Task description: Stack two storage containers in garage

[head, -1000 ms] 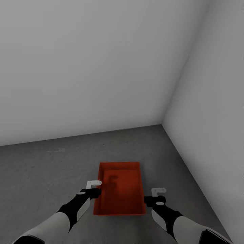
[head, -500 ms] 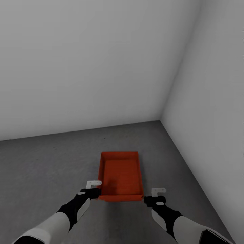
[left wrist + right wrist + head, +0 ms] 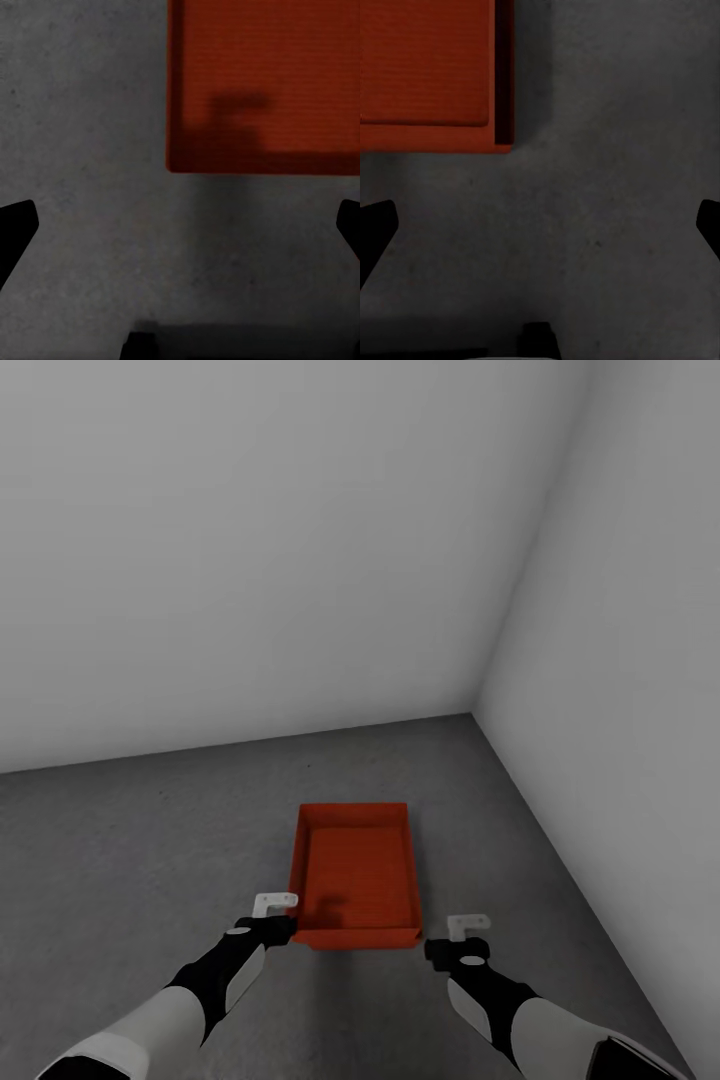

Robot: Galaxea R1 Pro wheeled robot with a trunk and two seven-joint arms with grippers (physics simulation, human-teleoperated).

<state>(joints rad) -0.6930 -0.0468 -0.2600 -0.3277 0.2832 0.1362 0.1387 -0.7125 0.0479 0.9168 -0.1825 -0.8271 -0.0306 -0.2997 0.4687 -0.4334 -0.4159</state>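
Two sets of jaws stand spread wide and empty — the left gripper (image 3: pixel 277 905) and the right gripper (image 3: pixel 468 925) hang over the dark grey rough concrete floor (image 3: pixel 130 860). Between them, just ahead, an orange-red rectangular open-top bin with a finely ribbed inside bottom sits flat on that floor — apart from both grippers, near the corner of the plain white-grey walls (image 3: pixel 300 540).

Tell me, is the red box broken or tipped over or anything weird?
Nothing stands out. The storage container sits flat and upright on the floor near the corner, open side up, with no cracks or spills. Both grippers, left and right, are open and hold nothing.
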